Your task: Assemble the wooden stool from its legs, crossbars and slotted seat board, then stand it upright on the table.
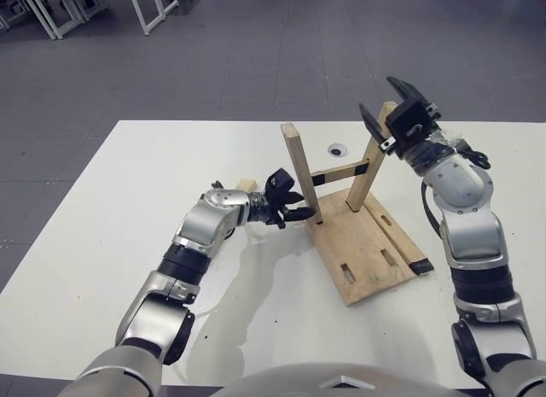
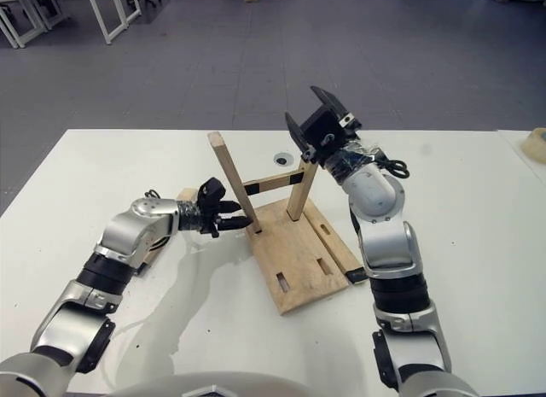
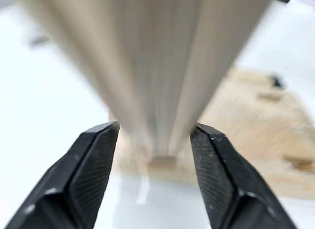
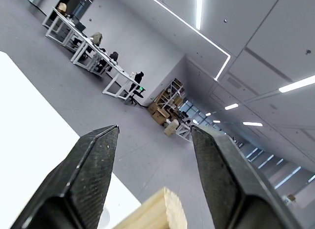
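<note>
Large open-plan lab or office hall, not home. White bench [image 1: 102,218] on grey tiled floor [image 1: 256,55]. Rows of white-framed desks [image 4: 74,34] along far wall; more desk frames [image 1: 51,8] behind bench. Long strip lights [image 4: 199,7] set in panelled ceiling [image 4: 266,37]. Stacked cardboard boxes [image 4: 160,111] and shelving [image 4: 176,88] at far end. Wide aisles between furniture.
</note>
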